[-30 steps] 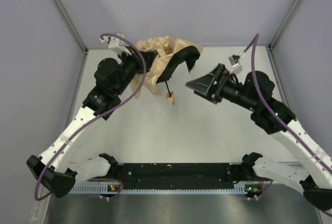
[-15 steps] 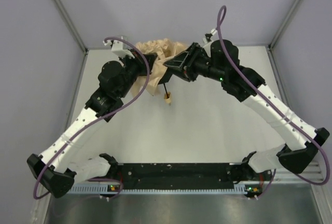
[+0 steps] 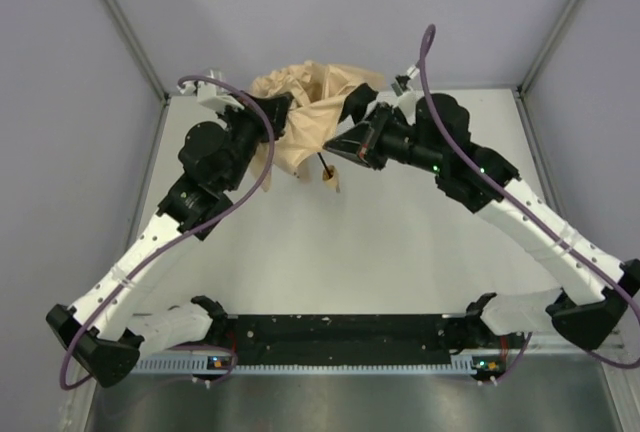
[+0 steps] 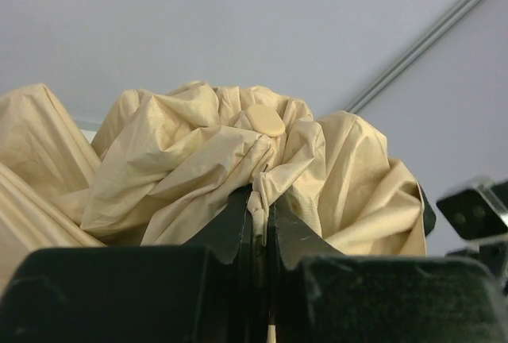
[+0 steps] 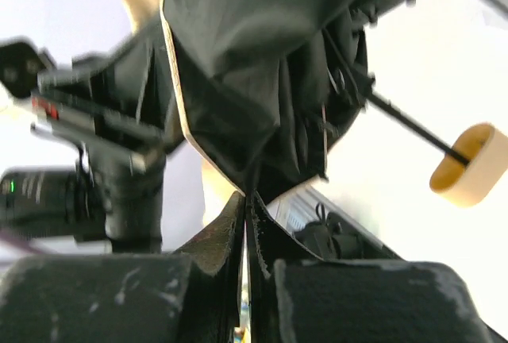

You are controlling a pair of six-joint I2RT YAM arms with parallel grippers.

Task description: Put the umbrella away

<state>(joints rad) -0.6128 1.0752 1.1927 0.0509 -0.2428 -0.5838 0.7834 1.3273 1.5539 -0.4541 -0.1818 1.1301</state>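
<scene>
The umbrella (image 3: pixel 312 102) hangs half-collapsed above the back of the table, tan outside and black inside. Its thin black shaft (image 3: pixel 322 164) points down to the small tan handle (image 3: pixel 332 183). My left gripper (image 3: pixel 283 109) is shut on a fold of tan canopy (image 4: pixel 198 144), the cloth pinched between its fingertips (image 4: pixel 238 216) just below the round tan top cap (image 4: pixel 266 119). My right gripper (image 3: pixel 337 142) is shut on the lower edge of the canopy's black underside (image 5: pixel 238 49), to the right of the shaft (image 5: pixel 405 125) and handle (image 5: pixel 470 164).
The white table (image 3: pixel 380 252) is boxed in by grey walls with metal corner posts (image 3: pixel 125 22). A black rail (image 3: pixel 340 337) runs along the near edge between the arm bases. The left arm's wrist (image 5: pixel 103 168) sits close to the left of the canopy.
My right arm swung left and in from the table's right side to the umbrella, and its jaws went from wide open to shut on the canopy edge. The left gripper kept its hold.
</scene>
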